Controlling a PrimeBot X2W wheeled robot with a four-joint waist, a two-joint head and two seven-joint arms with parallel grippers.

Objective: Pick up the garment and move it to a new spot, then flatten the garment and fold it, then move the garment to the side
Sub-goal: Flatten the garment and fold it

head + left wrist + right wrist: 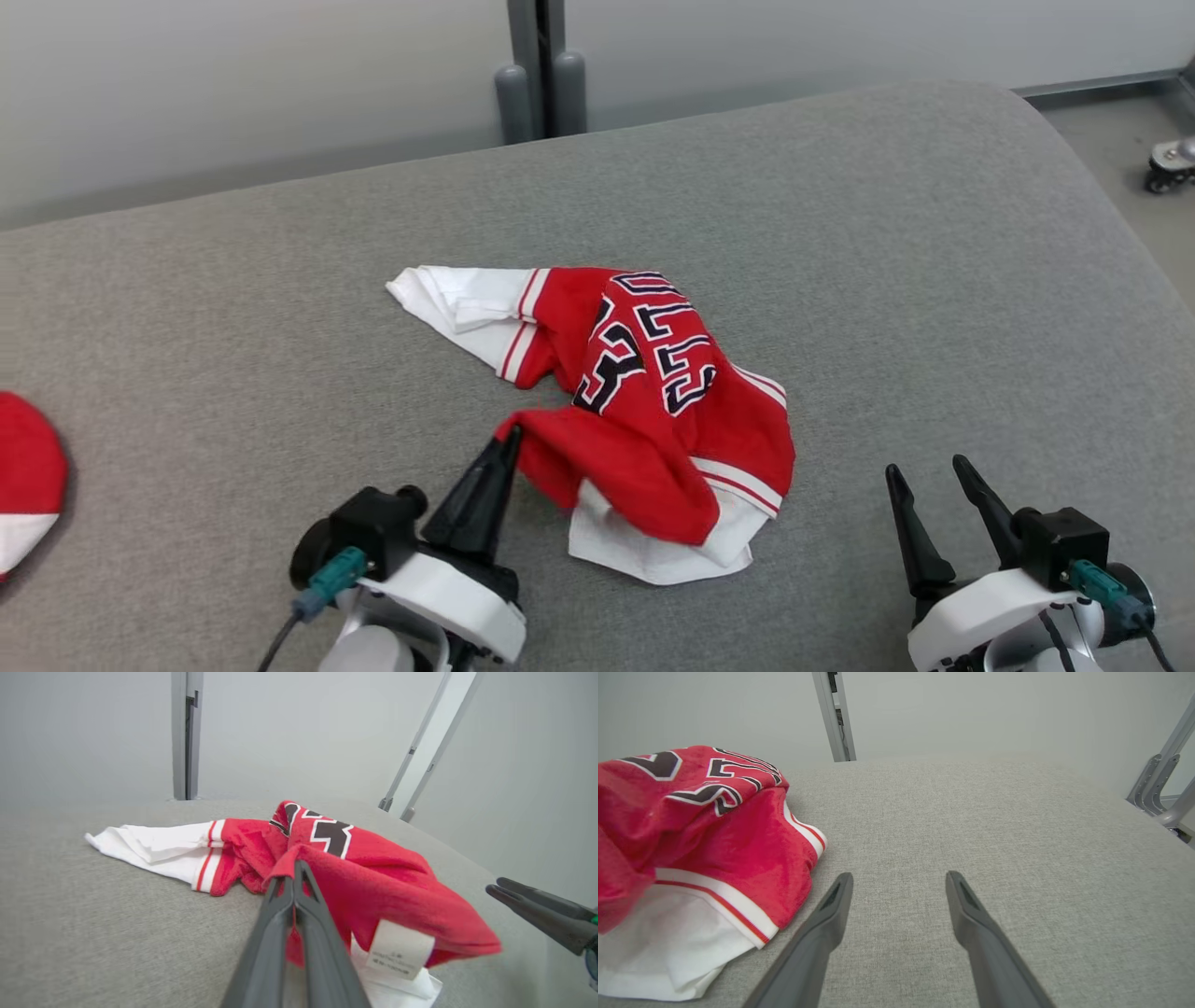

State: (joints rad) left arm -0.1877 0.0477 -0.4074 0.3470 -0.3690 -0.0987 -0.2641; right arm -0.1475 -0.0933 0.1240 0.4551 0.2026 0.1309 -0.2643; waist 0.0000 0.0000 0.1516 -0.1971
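Upholstery [887,280] of grey woven fabric is covered at centre by the crumpled red-and-white lettered garment [653,411]. Its near fold is pinched by the left gripper [512,437] — pick-up is judged in hand, a lift called for; the right gripper [926,467] is spread, empty.

Fleecy cloth garment [653,439], matt woven covering [934,280]

You have soft, even light in every view, probably from overhead. Shadows are faint, just a thin one under the garment [653,411] on the grey surface [934,280]. The wrist views bow at their edges, and there the left gripper [297,865] and the nearest cloth look blurred.
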